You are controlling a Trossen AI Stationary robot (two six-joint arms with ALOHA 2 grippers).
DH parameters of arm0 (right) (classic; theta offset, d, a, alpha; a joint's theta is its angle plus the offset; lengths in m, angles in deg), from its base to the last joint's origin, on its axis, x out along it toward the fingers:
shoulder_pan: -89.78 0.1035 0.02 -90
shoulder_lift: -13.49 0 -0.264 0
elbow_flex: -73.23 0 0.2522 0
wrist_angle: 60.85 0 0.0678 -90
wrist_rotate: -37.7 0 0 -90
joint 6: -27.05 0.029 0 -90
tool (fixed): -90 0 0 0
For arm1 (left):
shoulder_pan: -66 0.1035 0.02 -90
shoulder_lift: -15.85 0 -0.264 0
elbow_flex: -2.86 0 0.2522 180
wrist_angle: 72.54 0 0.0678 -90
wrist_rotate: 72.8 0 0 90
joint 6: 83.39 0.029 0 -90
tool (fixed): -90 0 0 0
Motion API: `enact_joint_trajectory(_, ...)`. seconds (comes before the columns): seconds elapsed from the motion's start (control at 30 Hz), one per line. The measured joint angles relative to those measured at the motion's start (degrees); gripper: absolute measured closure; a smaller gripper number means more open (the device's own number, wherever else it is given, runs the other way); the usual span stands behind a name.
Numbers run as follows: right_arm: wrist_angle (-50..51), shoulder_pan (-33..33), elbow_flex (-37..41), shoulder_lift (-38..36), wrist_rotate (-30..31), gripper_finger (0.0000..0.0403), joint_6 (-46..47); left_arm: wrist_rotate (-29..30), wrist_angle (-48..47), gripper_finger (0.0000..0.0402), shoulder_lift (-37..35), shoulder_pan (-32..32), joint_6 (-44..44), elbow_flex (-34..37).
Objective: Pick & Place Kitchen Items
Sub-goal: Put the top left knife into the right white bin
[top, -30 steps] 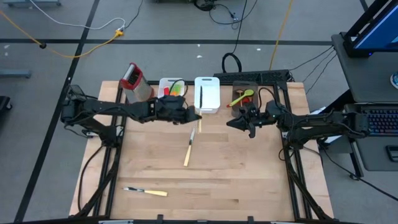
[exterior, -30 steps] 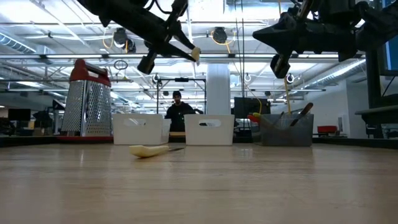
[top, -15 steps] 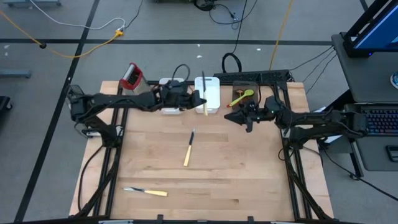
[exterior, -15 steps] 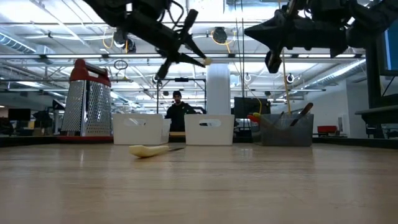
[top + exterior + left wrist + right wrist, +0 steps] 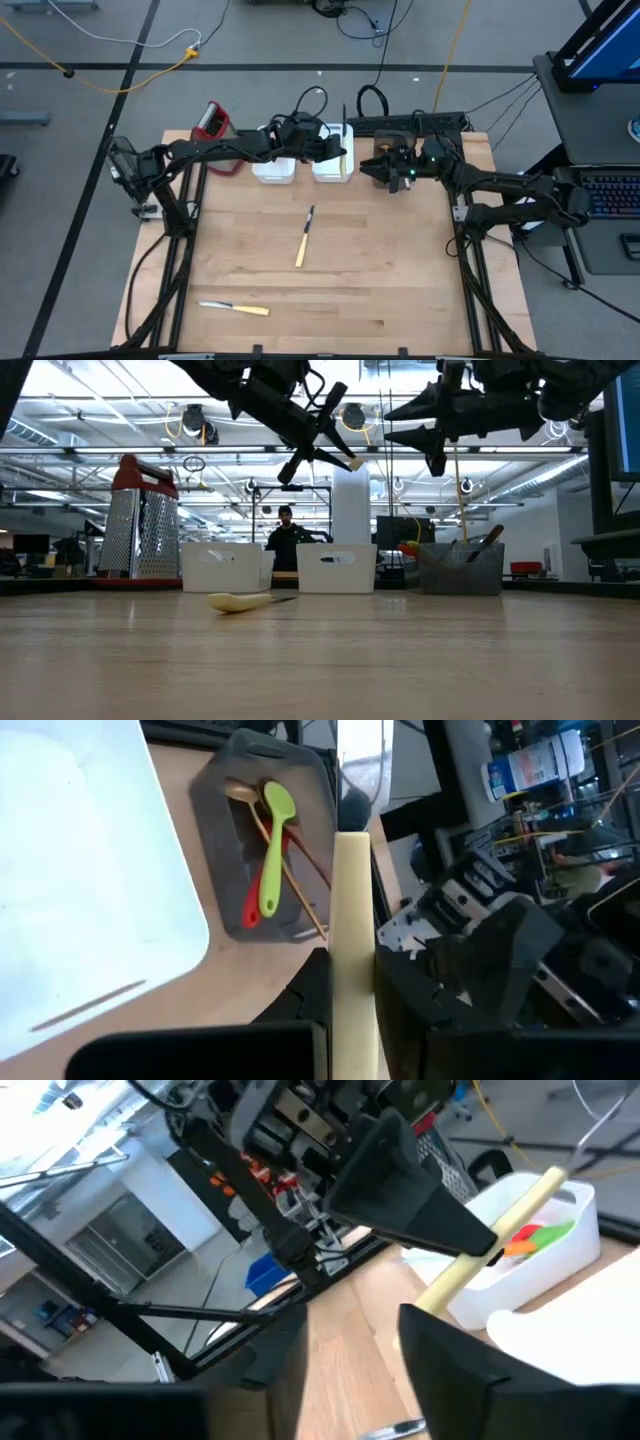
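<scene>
**Knife Held Above the White Bins, Two More on the Table**

Nearest, toward 7 o'clock on the table [image 5: 400, 280]: front knife [image 5: 235, 309], cream handle, lying flat close to the front edge.

Around the middle: middle knife [image 5: 305, 238], also cream-handled, lying flat with the blade pointing to 12 o'clock, well apart from the front knife.

At the far edge, from 11 to 1 o'clock in a row: grater [image 5: 210, 122] with a red top, left white bin [image 5: 272, 170], right white bin [image 5: 322, 172], dark bin [image 5: 460, 575].

In the dark bin: green spoon [image 5: 275, 840], red spoon [image 5: 262, 885] and wooden spoon [image 5: 240, 795], lying together.

Above the right white bin, toward its 3 o'clock side: left gripper [image 5: 335, 152], raised well off the table, pinching the held knife [image 5: 352, 920] by its cream handle. Handle squeezed between both fingers and tilted, its end sticking out below the fingers in the low view.

Just beside it, at 1 o'clock over the dark bin: right gripper [image 5: 383, 172], also high in the air, fingers spread with nothing between them, facing the left gripper.

Beyond the table, at 12 o'clock in the room: a person [image 5: 287, 535] behind the white bins.
</scene>
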Motion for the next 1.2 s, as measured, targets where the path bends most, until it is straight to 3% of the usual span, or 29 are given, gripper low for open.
enact_joint_trajectory(0.27, 2.6, -0.2, -5.2, 8.3, 0.0, 0.0182, 3.0, 0.2, 0.2, 0.0364, 0.0, 0.0, 0.0, -0.2)
enact_joint_trajectory(0.5, 7.1, -0.2, -10.9, 13.9, 0.0, 0.0174, 1.4, 0.2, -0.2, 0.0364, 0.0, -0.2, -0.1, -0.2)
enact_joint_trajectory(0.87, 7.3, 0.0, -13.0, 18.1, 1.9, 0.0206, 3.1, 0.3, 0.4, 0.0364, 0.0, -0.6, -0.2, -0.2)
enact_joint_trajectory(1.2, 4.6, 0.4, -13.0, 19.5, 6.2, 0.0298, 7.7, 3.0, 0.1, 0.0364, 0.0, -1.1, 0.0, -0.2)
